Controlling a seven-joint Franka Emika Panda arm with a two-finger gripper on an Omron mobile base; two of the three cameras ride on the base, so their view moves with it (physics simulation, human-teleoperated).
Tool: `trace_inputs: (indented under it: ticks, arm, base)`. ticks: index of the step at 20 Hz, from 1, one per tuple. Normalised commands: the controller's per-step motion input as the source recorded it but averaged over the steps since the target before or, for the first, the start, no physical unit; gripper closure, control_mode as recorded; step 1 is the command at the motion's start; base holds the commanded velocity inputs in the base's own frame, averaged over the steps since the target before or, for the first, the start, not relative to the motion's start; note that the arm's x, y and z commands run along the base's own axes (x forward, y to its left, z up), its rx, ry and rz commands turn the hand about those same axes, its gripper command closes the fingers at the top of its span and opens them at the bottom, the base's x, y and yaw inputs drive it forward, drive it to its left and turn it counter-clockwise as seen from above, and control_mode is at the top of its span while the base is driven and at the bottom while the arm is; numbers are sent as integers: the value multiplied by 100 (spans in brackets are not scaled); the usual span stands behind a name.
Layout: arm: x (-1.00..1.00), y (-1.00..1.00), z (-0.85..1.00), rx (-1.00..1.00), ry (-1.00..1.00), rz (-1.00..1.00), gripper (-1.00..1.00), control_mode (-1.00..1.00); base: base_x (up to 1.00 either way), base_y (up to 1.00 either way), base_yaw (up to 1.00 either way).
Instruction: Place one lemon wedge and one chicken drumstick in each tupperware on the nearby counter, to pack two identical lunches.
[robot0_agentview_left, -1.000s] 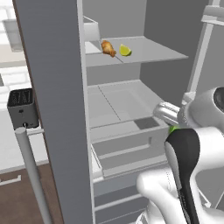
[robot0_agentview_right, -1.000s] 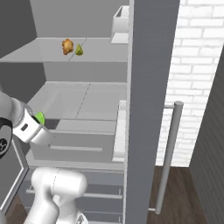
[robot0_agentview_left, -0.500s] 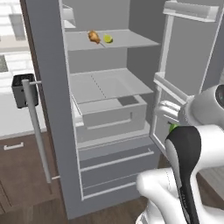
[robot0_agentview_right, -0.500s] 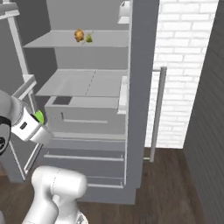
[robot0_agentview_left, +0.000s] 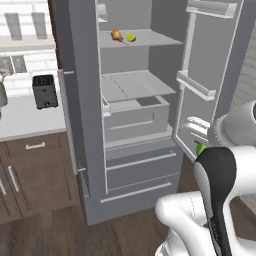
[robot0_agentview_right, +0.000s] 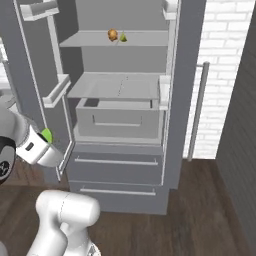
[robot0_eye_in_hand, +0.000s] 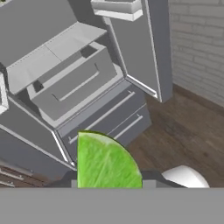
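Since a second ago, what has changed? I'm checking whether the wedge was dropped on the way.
The base has backed away from the fridge and turned, so the whole fridge and the counter with the toaster now show. The gripper still holds the lemon wedge. The drumstick and the other wedge lie as before on the top shelf.
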Motion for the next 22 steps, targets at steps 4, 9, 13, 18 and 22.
trace_inputs:
  ticks: [4, 9, 13, 18, 22]
  arm:
    - [0, 0, 0, 0, 0, 0, 100, 100]
    - [0, 0, 0, 0, 0, 0, 100, 100]
    - [0, 0, 0, 0, 0, 0, 100, 100]
    - [0, 0, 0, 0, 0, 0, 100, 100]
    - [0, 0, 0, 0, 0, 0, 100, 100]
  base:
    - [-12, 100, 1]
    - [-15, 100, 0]
    - [-16, 100, 0]
    - [-24, 100, 23]
    - [-15, 100, 59]
